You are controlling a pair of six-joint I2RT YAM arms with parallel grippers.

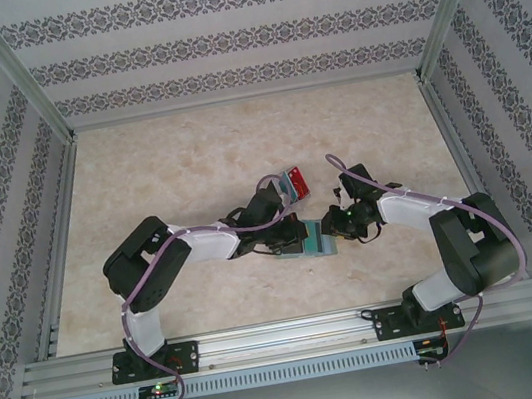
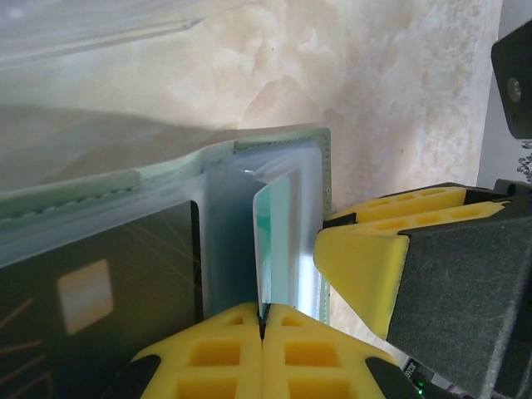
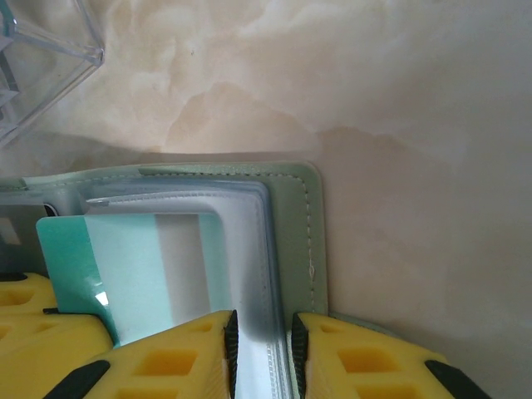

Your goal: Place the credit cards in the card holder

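Both arms meet at the middle of the table [image 1: 189, 161], wrists low, grippers facing each other across the card holder [image 1: 320, 245].

Card holder: lies open and flat on the table, grey-green cover down, clear pockets [image 3: 241, 241] up. Stitched cover edge is plain in the right wrist view.

Left gripper [image 2: 262, 320]: the 2 yellow fingers are pressed together with no gap that I can see, pinching the lower edge of 1 teal card [image 3: 83, 258]. In the left wrist view the card stands nearly on edge, rising from between the fingers into the fold of a clear pocket. In the right wrist view part of the card looks paler behind the clear plastic, while its outer corner is bare. I cannot tell how deep it sits.

Right gripper [image 3: 262, 326]: jaws part closed over the holder's near edge, both fingers on top of the holder and apart, so it pinches nothing.

1 dark card [image 2: 108, 274] with a pale square on it sits in a pocket on the other half of the holder.

Clear box [image 1: 295, 183] with coloured cards stands on the table just beyond the left gripper, apart from the holder.
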